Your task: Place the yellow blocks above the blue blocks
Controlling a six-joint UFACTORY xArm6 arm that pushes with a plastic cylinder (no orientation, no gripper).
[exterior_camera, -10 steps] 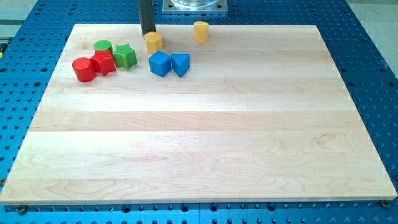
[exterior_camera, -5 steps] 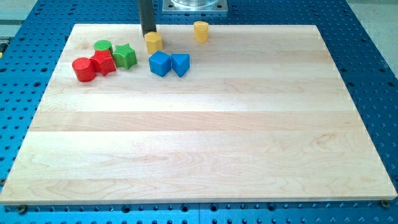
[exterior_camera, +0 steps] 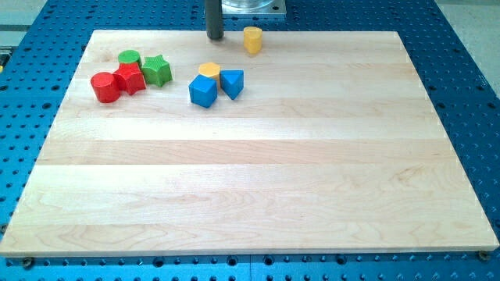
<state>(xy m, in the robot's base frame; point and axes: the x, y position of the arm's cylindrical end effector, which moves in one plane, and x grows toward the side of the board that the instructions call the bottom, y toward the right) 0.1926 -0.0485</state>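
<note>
My tip (exterior_camera: 215,37) stands at the view's top edge of the wooden board (exterior_camera: 258,195), left of a yellow cylinder (exterior_camera: 252,39) and apart from it. A second yellow block (exterior_camera: 208,70) lies lower, wedged at the top between a blue cube (exterior_camera: 203,91) and a blue triangular block (exterior_camera: 232,82), touching both. My tip is above that group and clear of it.
At the view's upper left sit a green cylinder (exterior_camera: 130,58), a green star (exterior_camera: 157,70), a red cylinder (exterior_camera: 104,87) and a red block (exterior_camera: 130,79), bunched together. A metal mount (exterior_camera: 251,6) stands behind the board's top edge.
The yellow block has slid down and right into the two blue blocks, nudging them. My tip has moved right along the top edge, away from that block.
</note>
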